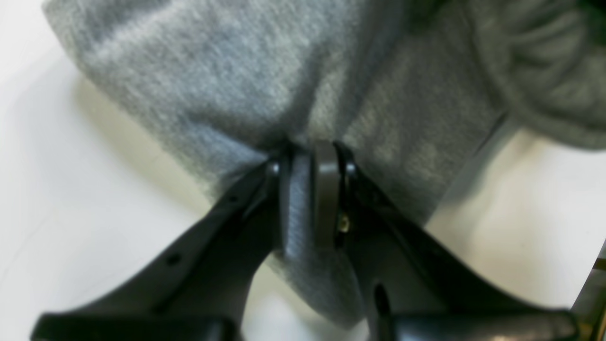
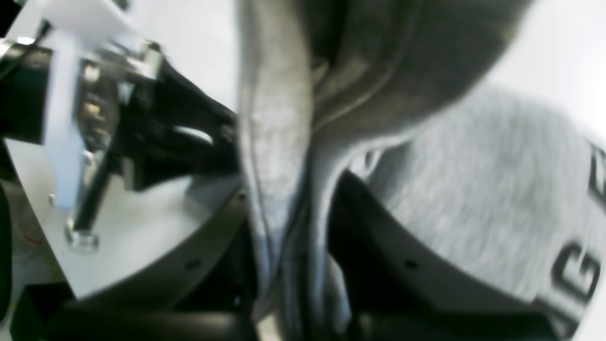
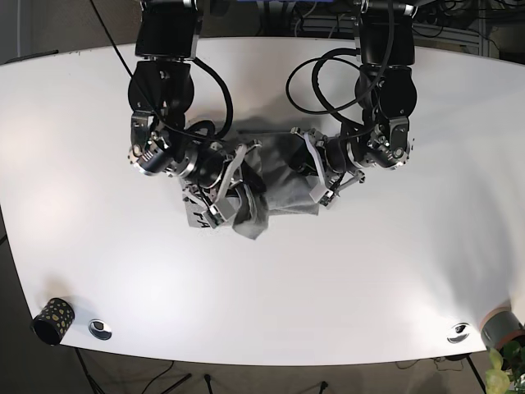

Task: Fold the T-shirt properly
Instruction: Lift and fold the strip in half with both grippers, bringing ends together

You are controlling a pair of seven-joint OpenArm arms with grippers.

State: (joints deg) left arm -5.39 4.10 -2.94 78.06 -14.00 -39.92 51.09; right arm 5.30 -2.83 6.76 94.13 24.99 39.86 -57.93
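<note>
The grey T-shirt [image 3: 275, 190] lies bunched at the middle of the white table [image 3: 344, 279], with dark lettering on one part [image 2: 575, 270]. My left gripper [image 1: 313, 163] is shut on a fold of the grey T-shirt [image 1: 236, 71], the cloth pinched between its pads; in the base view the left gripper [image 3: 316, 168] is at the shirt's right side. My right gripper [image 2: 289, 227] is shut on a thick bunch of the T-shirt [image 2: 274, 123] running up between its jaws; from the base camera the right gripper [image 3: 234, 176] is at the shirt's left side.
A small dark patterned cup [image 3: 51, 319] stands at the table's front left corner. Two round metal fittings [image 3: 100, 328] [image 3: 458, 332] sit near the front edge. Another cup [image 3: 502, 327] and a plant are at the front right corner.
</note>
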